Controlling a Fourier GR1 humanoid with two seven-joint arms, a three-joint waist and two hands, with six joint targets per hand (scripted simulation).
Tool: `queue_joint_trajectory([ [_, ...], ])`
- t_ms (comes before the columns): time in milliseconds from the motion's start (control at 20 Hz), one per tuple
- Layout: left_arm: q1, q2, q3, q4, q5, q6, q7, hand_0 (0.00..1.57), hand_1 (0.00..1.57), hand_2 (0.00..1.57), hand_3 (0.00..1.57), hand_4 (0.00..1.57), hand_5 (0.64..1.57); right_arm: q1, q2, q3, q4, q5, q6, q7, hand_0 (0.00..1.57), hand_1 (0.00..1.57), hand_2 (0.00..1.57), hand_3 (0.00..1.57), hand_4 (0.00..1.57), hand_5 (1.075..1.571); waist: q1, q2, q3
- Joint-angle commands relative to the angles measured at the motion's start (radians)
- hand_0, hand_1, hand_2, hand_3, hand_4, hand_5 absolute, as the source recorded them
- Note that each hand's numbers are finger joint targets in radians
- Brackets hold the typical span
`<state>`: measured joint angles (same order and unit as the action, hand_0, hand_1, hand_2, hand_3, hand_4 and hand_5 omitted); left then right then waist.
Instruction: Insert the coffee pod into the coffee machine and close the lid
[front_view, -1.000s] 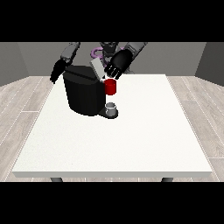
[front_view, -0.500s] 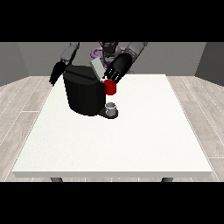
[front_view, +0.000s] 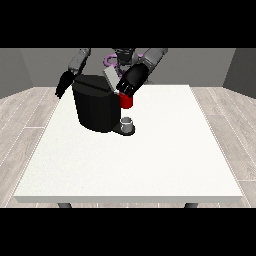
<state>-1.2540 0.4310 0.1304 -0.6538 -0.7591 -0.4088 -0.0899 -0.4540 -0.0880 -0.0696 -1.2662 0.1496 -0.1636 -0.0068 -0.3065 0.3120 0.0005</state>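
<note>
Coffee machine (front_view: 97, 107) stands black on the white bench (front_view: 150, 160), its grey lid (front_view: 111, 77) raised and tilted. The hand at the view's right (front_view: 132, 81) sits at that lid, probably to put the pod into the machine; whether its fingers are curled I cannot tell. The hand at the view's left (front_view: 64, 85) hangs beside the machine. A red thing at the machine (front_view: 126, 101) shows; below, a small grey thing (front_view: 127, 123).

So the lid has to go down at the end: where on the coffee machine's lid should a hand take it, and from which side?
A judgement: take the grey lid at its raised free edge, coming from above on the view's right. It stands tilted up over the black coffee machine, and the hand at the view's right is already beside it, above the red thing at the machine.
</note>
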Motion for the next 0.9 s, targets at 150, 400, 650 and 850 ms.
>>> queue_joint_trajectory([
  [150,-0.034,0.024,0.019,0.03,-0.002,0.02,-0.019,1.21,1.21,1.24,1.2,0.35,1.571,-0.005,0.038,0.048,-0.023,0.052,-0.049,0.001,0.0,0.0,0.0,0.0,0.0,1.571,-0.018,0.038,-0.0005],
  [400,-0.06,0.044,0.022,0.022,-0.016,0.048,-0.016,1.18,1.18,1.2,1.17,0.35,1.571,-0.03,0.006,0.009,-0.019,0.007,-0.007,0.007,0.0,0.0,0.0,0.0,0.0,1.571,-0.027,0.037,-0.0002],
  [650,-0.058,0.024,-0.037,0.009,-0.065,0.032,-0.008,1.22,1.22,1.23,1.1,0.0,1.571,-0.023,-0.004,-0.005,0.026,0.017,-0.018,-0.002,0.0,0.0,0.0,0.0,0.0,1.571,0.008,0.014,0.0002],
  [850,-0.004,0.072,-0.06,0.027,-0.109,0.097,-0.109,1.16,1.16,1.19,1.07,0.0,1.571,-0.016,0.024,0.031,-0.053,0.035,-0.04,0.064,0.0,0.0,0.0,0.0,0.0,1.571,-0.015,0.023,-0.0005],
])
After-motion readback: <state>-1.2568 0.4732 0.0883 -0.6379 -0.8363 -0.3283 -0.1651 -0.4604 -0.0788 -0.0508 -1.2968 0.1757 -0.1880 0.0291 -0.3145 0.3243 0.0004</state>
